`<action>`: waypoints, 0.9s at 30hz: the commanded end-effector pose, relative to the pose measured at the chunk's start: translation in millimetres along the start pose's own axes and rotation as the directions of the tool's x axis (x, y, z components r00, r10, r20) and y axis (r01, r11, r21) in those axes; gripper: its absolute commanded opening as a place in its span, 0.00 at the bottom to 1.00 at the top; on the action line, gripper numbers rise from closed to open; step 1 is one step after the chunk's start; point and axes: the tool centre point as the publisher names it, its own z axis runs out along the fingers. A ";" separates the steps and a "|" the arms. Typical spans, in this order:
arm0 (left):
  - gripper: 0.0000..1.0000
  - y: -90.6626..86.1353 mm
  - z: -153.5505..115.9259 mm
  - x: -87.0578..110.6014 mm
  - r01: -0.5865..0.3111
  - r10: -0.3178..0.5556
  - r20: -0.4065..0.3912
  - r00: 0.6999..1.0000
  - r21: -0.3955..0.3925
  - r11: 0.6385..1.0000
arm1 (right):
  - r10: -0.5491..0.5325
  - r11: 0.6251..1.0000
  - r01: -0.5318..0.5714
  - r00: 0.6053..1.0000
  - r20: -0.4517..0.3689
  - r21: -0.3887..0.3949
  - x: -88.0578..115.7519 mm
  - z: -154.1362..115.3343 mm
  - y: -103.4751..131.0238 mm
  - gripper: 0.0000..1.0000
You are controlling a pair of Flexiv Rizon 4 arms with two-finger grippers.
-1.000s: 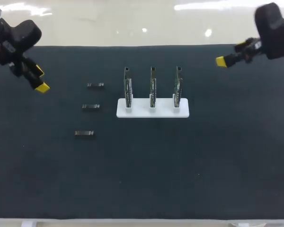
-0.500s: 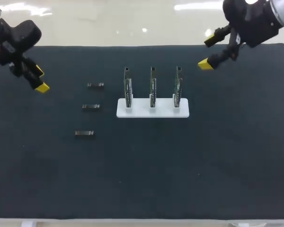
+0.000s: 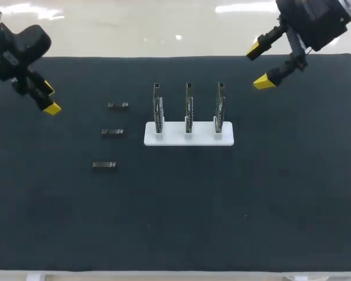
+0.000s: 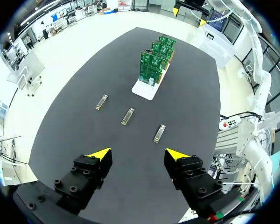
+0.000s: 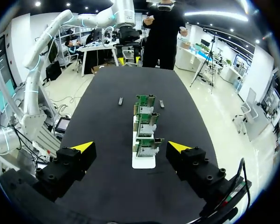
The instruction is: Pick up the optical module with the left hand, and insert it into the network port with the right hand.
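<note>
Your left end effector (image 3: 50, 98) hung released above the dark surface (image 3: 175, 205), its fingers spread with nothing between them. The three optical modules (image 4: 127, 116) lay in a row on the surface well ahead of it, none of them touched. Your right end effector (image 3: 258, 66) was also released and empty, and the white stand (image 5: 143, 162) with its three green port boards (image 5: 146, 148) stood straight ahead of its spread fingers.
</note>
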 end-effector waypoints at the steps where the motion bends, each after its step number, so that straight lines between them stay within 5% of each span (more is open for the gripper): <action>1: 1.00 -0.1 0.0 0.2 -0.001 0.001 -0.001 1.000 0.000 1.000 | 0.000 0.996 0.000 1.000 0.002 -0.085 -0.7 0.4 -4.9 1.00; 5: 1.00 -10.1 9.0 -0.6 -0.092 0.093 -0.017 0.996 0.037 0.995 | 0.000 0.996 0.000 1.000 0.002 -0.085 -0.7 0.4 -4.9 1.00; 13: 1.00 -27.2 39.5 3.3 -0.336 0.342 -0.082 0.936 0.084 0.938 | 0.000 0.996 0.000 1.000 0.002 -0.085 -0.7 0.4 -4.9 1.00; 20: 1.00 -21.9 67.5 6.4 -0.388 0.395 -0.126 0.910 0.075 0.919 | 0.000 0.996 0.000 1.000 0.002 -0.085 -0.7 0.4 -4.9 1.00; 27: 1.00 -15.3 90.8 11.9 -0.368 0.374 -0.148 0.916 0.062 0.928 | 0.000 0.996 0.000 1.000 0.002 -0.085 -0.7 0.4 -4.9 1.00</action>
